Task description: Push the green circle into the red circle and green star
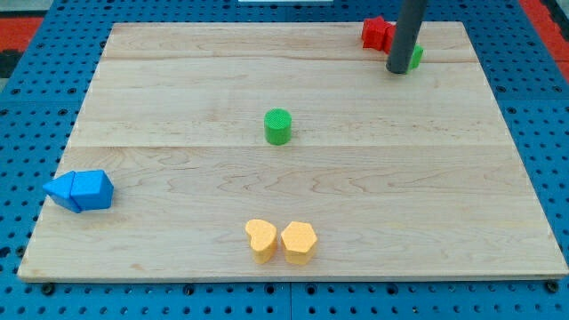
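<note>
The green circle [277, 126] stands near the middle of the wooden board. A red star [377, 33] sits at the view's top right. A green block [415, 58] peeks out just right of the rod, mostly hidden. My tip [397, 70] rests on the board right next to that green block and just below the red one, far up and right of the green circle.
Two blue blocks [80, 190] touch each other at the board's left edge. Two yellow blocks [281, 240] sit side by side near the bottom edge. The wooden board [178, 98] lies on a blue pegboard.
</note>
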Robot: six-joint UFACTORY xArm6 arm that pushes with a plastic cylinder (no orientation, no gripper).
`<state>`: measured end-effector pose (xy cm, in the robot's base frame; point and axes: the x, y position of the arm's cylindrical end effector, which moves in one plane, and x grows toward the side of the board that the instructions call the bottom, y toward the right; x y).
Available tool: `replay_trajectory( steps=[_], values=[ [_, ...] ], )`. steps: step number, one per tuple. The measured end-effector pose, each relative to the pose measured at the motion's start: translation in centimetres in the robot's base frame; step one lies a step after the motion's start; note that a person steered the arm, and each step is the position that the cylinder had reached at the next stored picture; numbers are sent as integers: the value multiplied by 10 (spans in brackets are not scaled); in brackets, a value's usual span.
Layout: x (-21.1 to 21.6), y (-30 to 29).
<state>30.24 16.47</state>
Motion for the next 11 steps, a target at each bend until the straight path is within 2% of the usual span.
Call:
replay_trajectory(
  steps=[1, 2, 3, 4, 5, 6, 7, 8, 9, 10, 11],
  values=[
    [90, 1],
    [148, -40],
    [177, -106],
    [169, -175],
    [115, -180],
    [88, -180],
    [101, -236],
    [73, -214],
    [45, -141],
    [28, -105],
    [3, -106]
  ],
)
